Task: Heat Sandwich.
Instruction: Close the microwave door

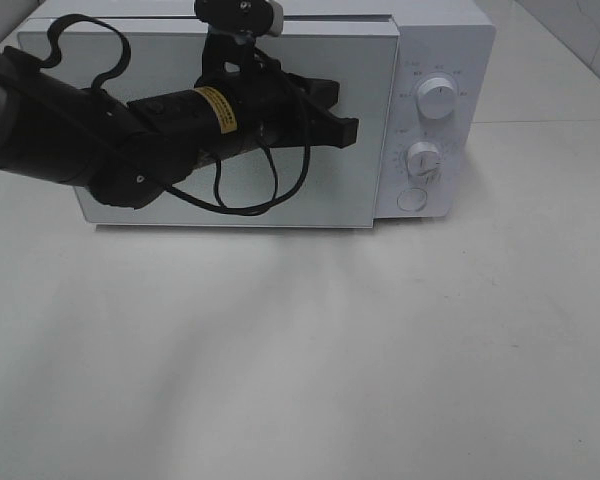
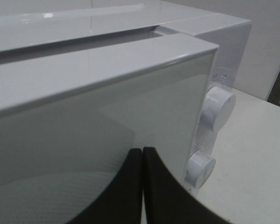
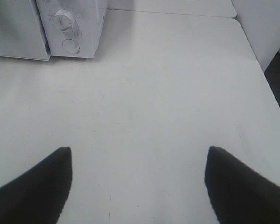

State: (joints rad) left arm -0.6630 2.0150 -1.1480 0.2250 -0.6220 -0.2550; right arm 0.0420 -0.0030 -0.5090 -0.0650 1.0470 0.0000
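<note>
The white microwave (image 1: 280, 200) stands at the back of the table. Its glass door (image 1: 180, 215) is almost shut, and the left wrist view shows a narrow gap along the door's top edge (image 2: 107, 51). My left gripper (image 1: 342, 125) is shut and empty, with its fingertips pressed against the door glass near the latch side; it also shows in the left wrist view (image 2: 143, 150). My right gripper (image 3: 138, 149) is open and empty above the bare table, out of the high view. The sandwich is out of view.
The microwave's control panel holds two round knobs (image 1: 437, 100) (image 1: 422, 158) and a round button (image 1: 412, 198). The white table (image 1: 300, 360) stretches in front of the microwave. A white wall edge (image 3: 266, 28) stands at the table's far right.
</note>
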